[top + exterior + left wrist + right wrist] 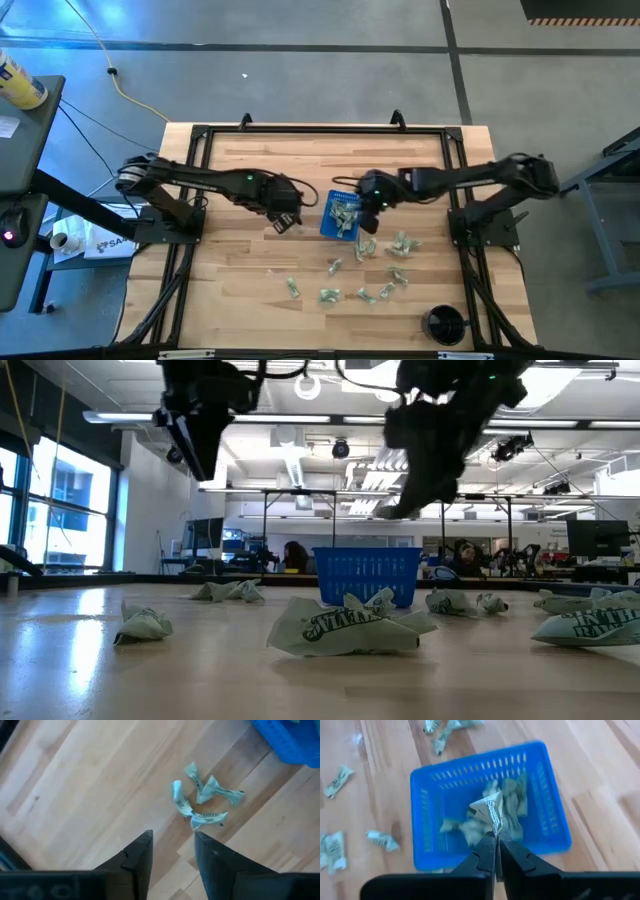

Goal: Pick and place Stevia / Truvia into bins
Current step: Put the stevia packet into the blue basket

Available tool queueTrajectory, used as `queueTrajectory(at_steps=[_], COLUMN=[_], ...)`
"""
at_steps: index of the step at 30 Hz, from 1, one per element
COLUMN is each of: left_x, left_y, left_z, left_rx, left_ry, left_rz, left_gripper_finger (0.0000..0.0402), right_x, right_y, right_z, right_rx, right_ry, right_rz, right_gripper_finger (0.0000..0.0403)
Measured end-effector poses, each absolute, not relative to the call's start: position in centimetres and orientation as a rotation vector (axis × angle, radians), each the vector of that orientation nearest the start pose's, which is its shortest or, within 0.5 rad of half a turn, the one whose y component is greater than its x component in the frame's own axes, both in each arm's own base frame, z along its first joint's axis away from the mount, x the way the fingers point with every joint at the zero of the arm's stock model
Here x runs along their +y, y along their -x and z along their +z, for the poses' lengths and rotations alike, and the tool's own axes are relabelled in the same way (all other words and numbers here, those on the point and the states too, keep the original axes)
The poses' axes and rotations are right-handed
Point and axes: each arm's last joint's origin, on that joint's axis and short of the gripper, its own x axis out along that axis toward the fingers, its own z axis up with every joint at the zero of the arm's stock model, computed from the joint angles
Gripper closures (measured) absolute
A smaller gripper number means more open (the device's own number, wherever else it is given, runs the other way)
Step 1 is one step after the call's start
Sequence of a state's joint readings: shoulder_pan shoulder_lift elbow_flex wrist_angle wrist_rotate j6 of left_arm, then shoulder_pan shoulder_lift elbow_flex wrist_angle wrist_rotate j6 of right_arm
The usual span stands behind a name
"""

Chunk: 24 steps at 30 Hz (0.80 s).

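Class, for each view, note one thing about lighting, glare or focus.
High view: blue-white glare at the floor's top left. Low view: both arms dark silhouettes against bright ceiling lights; nearest sachet sharp. Right wrist view: the held sachet sharper than the soft blue bin. Left wrist view: even light, mild blur.

Pale wooden plank table point(230, 260) in black frame. Blue bin point(341, 215) sits near middle, sachets inside. Loose Stevia sachets point(360, 275) scattered across table toward front and right of bin, mostly apart. Small cluster of sachets point(205, 802) lies just beside bin. Round black cup point(444, 324) stands at front right corner.
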<state>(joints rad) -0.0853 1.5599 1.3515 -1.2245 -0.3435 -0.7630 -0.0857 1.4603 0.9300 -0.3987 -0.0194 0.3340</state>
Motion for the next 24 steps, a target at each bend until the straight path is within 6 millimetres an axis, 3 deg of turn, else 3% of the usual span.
queueTrajectory(at_steps=[6,11,17,24], left_x=[-1.3,-1.4,-1.5,-1.8], left_y=[-24.5,-23.2,-24.4,-25.5], left_z=[26.3,24.0,21.9,19.9], left_rx=[1.207,1.130,1.005,1.002], left_ry=[0.471,0.569,0.689,0.976], left_rz=[0.749,0.669,0.627,0.794], left_gripper_finger=[0.0252,0.0263,0.0252,0.0194], right_x=[-3.2,-3.6,-3.8,-3.9], right_y=[-32.3,-33.2,-31.6,-28.0], right_z=[21.1,22.8,25.3,24.7], right_rx=[0.993,1.044,1.113,1.262], right_ry=[-0.278,-0.152,-0.052,-0.169], right_rz=[-0.244,-0.337,-0.406,-0.549], right_gripper_finger=[0.0327,0.0246,0.0151,0.0110])
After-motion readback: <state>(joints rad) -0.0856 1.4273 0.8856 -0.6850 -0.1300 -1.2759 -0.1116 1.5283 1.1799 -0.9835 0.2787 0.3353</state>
